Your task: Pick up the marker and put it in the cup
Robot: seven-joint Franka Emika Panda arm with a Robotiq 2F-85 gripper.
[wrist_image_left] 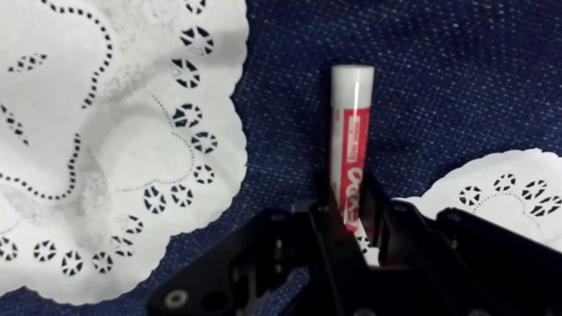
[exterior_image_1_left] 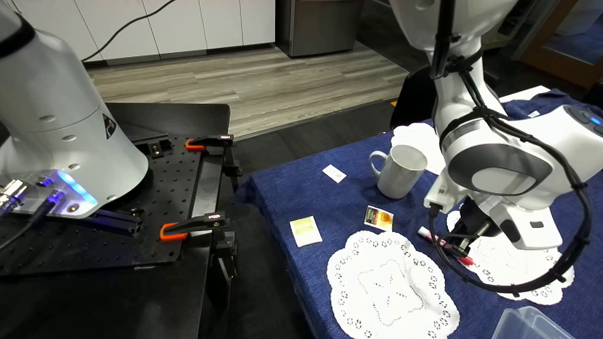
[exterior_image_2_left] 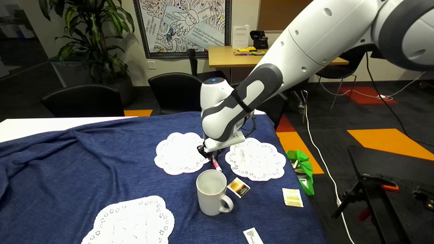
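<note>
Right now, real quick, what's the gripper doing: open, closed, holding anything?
Gripper: closed, holding the marker across its red-and-white barrel.

Office-like setting: black chairs [exterior_image_2_left: 173,93], framed poster [exterior_image_2_left: 184,28], cabinets [exterior_image_1_left: 179,30].

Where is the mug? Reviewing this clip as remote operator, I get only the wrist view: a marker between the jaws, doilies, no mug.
Observer: The white mug stands upright on the blue tablecloth, roughly beyond the white end of the marker.
Operator: Which way is it turned?
Observer: Its handle points to the side of the robot base.
Operator: Does anything lie near it?
Observer: A small packet with an orange-and-black picture lies close by, apart from it.
</note>
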